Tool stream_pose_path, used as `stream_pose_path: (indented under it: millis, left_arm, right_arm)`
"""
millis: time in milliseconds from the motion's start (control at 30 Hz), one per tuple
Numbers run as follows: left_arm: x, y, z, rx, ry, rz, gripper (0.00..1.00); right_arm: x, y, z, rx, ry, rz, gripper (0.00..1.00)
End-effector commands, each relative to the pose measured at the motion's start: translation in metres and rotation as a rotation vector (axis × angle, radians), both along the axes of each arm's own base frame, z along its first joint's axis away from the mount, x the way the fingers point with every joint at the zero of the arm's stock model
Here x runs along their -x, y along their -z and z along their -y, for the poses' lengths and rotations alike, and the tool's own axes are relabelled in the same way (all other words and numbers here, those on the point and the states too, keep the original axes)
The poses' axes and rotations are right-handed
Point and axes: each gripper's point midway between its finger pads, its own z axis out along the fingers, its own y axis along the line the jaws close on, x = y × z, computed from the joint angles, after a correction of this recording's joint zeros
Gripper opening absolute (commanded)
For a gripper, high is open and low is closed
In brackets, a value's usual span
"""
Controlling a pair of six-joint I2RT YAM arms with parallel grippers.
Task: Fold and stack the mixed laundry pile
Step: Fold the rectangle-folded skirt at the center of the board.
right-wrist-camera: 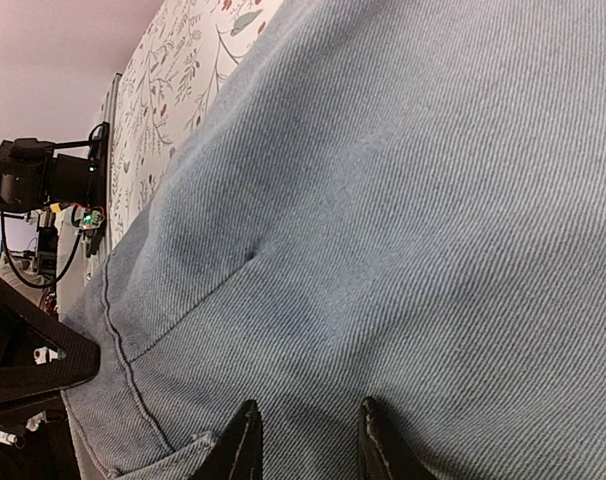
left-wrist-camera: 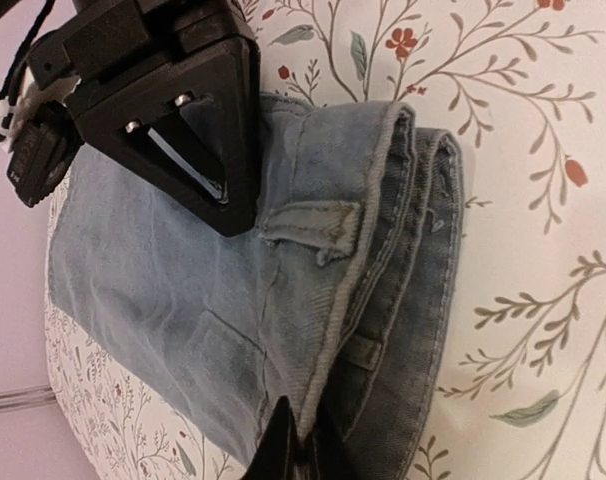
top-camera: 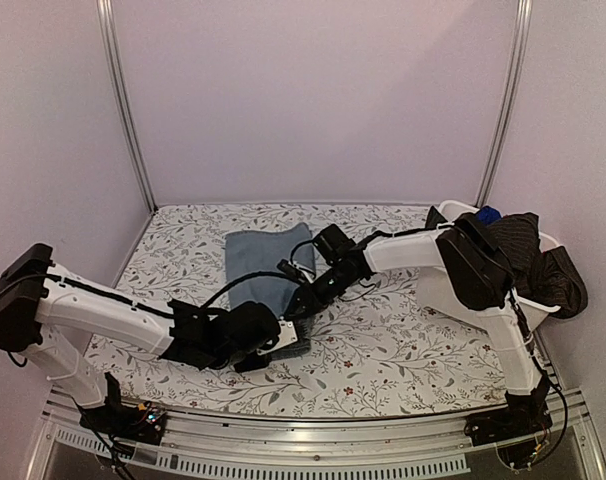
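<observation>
Light blue denim piece [top-camera: 261, 262] lies folded flat on the desk [top-camera: 403, 345], well left of the white bin [top-camera: 451, 210], approx. mid-desk. Rest of the laundry pile [top-camera: 523, 245] is heaped in the bin: dark cloth [top-camera: 558, 280] hangs over the bin's right rim, and royal blue cloth [top-camera: 488, 213] pokes up at the bin's far edge.

Left gripper [left-wrist-camera: 295, 452] is also well left of the bin, at the denim's near corner. Its fingers are closed together w/ the folded hem edge pinched between them. The denim layers there lie stacked, w/ a belt loop [left-wrist-camera: 313, 222] showing on the top layer.

Right gripper [right-wrist-camera: 308, 415] reaches left from the bin's side of the desk and sits over the denim's near-right part, just beside the left gripper. Its fingers [right-wrist-camera: 245, 440] stand apart, i.e. open, w/ nothing held, only flat denim surface behind them. Can't tell if the tips touch the cloth. In the left wrist view one black triangular finger of it sits over the top denim layer, near the belt loop.
</observation>
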Motion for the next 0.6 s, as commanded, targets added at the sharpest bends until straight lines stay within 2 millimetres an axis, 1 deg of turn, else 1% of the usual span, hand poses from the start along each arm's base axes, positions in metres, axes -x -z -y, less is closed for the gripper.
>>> stream_pose_path:
  millis: [0, 33, 67, 100, 200, 267, 367, 467, 567]
  left_arm:
    - [0.019, -0.004, 0.003, 0.024, 0.025, -0.118, 0.26]
    - [0.023, 0.000, -0.001, 0.004, 0.020, -0.133, 0.37]
    - [0.027, 0.004, -0.005, -0.014, 0.021, -0.141, 0.45]
    - [0.032, 0.009, -0.008, -0.031, 0.031, -0.148, 0.52]
    - [0.042, 0.018, -0.005, -0.052, 0.062, -0.150, 0.68]
    - [0.042, 0.030, -0.004, -0.082, 0.050, -0.153, 0.72]
    - [0.036, 0.047, -0.005, -0.132, 0.015, -0.130, 0.77]
    - [0.025, 0.061, -0.012, -0.179, -0.035, -0.086, 0.77]
    - [0.011, 0.061, -0.020, -0.197, -0.076, -0.006, 0.74]
  right_arm:
    - [0.028, 0.019, 0.030, 0.129, -0.009, -0.067, 0.32]
    - [0.029, 0.019, 0.031, 0.131, -0.010, -0.062, 0.32]
    - [0.029, 0.020, 0.032, 0.138, -0.011, -0.062, 0.32]
    - [0.029, 0.023, 0.033, 0.143, -0.011, -0.063, 0.32]
    - [0.028, 0.029, 0.033, 0.150, -0.009, -0.070, 0.32]
    - [0.028, 0.031, 0.032, 0.150, -0.005, -0.075, 0.32]
    - [0.028, 0.033, 0.030, 0.150, -0.004, -0.083, 0.32]
    - [0.029, 0.036, 0.032, 0.157, -0.003, -0.090, 0.32]
    - [0.030, 0.039, 0.033, 0.164, -0.004, -0.095, 0.32]
